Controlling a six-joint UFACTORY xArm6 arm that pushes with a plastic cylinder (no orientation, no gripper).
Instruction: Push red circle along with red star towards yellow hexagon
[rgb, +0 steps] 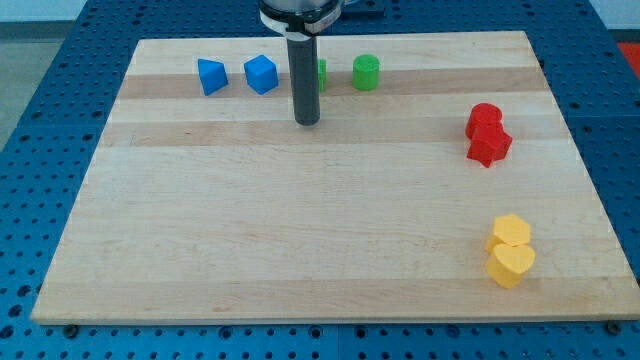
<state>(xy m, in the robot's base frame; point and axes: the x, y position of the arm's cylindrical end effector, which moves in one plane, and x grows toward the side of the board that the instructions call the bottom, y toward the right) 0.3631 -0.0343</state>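
Yellow heart is touching yellow hexagon at 12 o'clock, red star and red circle sitting beyond, my jawless tip standing well apart at 10 o'clock.

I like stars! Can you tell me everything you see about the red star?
The red star is a small, chunky block that looks like shiny plastic. It lies flat on the wooden board, near the view's right edge. The red circle sits right above it, touching it. The yellow blocks lie farther down. My tip is far off to its left, not touching it.
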